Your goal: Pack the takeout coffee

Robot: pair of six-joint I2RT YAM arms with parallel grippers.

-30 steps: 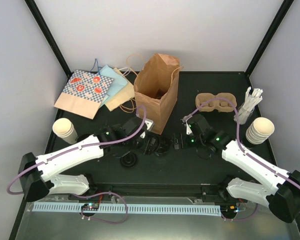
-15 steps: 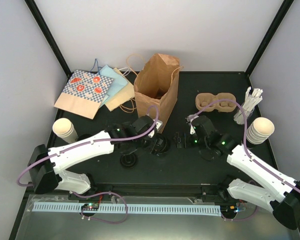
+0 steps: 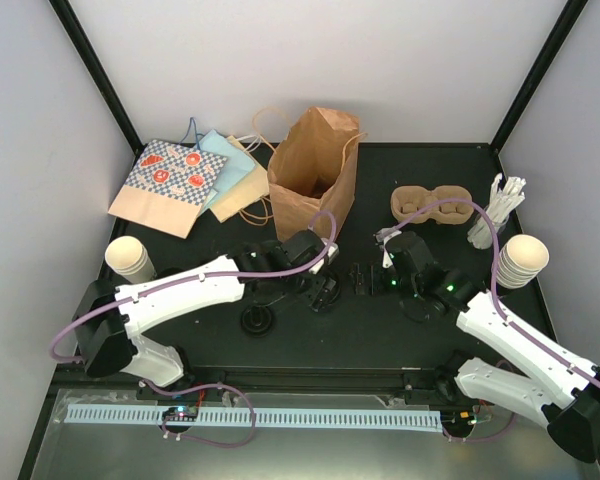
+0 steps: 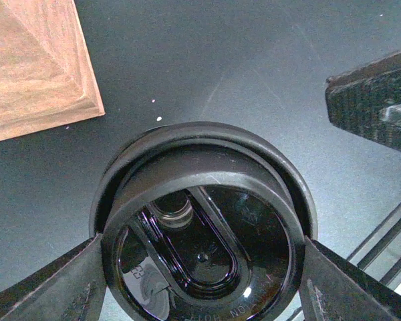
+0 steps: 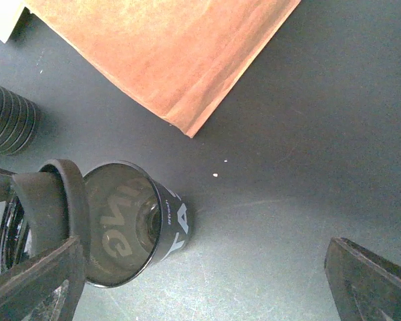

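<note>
- black lid (image 4: pixel 202 234), left wrist view: bottom rim runs off the frame
- brown paper bag (image 4: pixel 33 63): just one corner there, right wrist view chops it too
- ribbed black thing (image 5: pixel 7 120): cut off at the left edge, no clue what it is
- top view: dark bits (image 3: pixel 257 321) near the left gripper (image 3: pixel 326 291) blend into the table (image 3: pixel 380 335), too small to sort out
</note>
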